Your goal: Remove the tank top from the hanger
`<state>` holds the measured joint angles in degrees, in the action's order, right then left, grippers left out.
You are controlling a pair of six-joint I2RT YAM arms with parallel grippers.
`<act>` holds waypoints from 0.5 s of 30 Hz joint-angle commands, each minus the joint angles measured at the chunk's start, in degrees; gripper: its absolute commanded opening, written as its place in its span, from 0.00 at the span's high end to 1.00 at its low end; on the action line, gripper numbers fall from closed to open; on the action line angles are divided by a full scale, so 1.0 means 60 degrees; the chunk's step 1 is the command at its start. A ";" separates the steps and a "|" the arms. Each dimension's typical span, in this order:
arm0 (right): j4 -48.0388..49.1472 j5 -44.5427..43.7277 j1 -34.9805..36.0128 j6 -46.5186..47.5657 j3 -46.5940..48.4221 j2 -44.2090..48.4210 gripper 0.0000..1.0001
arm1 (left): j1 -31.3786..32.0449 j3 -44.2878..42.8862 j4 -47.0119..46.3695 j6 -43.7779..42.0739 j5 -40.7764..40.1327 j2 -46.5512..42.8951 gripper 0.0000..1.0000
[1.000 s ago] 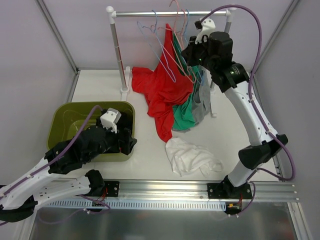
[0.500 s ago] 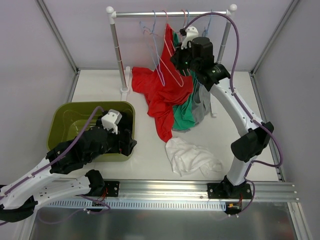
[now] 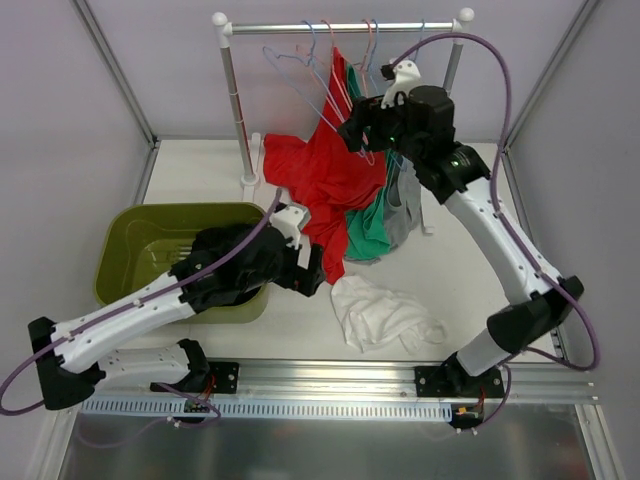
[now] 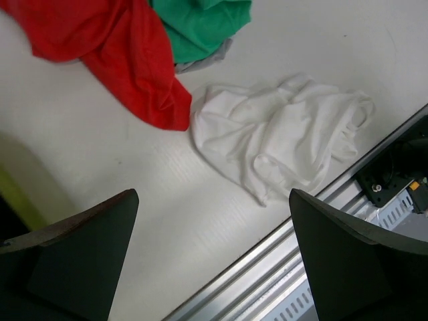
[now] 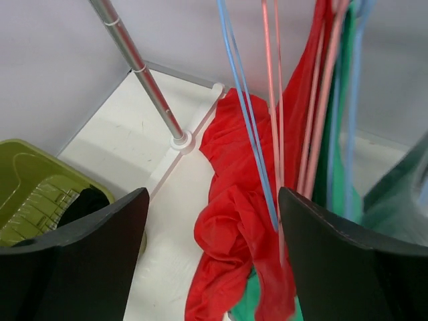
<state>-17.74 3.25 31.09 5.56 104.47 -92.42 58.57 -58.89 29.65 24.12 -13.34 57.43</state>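
Rack [image 3: 290,28]: hangers [image 5: 249,127] bunch on rail centre-to-right; wires close-set, gaps narrow. Below rail, red garment [image 3: 325,185], green garment [image 3: 365,228] & grey garment [image 3: 405,205] hang to table [image 3: 200,170], so no way thru under rack's centre. Rail bare next to rack's left post [image 3: 233,100]: open approach. Table left of rack bare up to bin [image 3: 175,208]. White garment [image 3: 385,312] lies in front of rack. Table right of rack bare.
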 commanded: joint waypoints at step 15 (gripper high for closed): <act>-0.3443 -0.0995 -0.0934 0.0040 -0.5794 1.0435 0.01 | 0.1503 -0.3439 -0.2964 -0.1105 0.2825 0.8223 0.01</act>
<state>-32.69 -0.97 25.47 6.00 72.20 -31.27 65.98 -75.29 13.08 19.11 0.43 102.41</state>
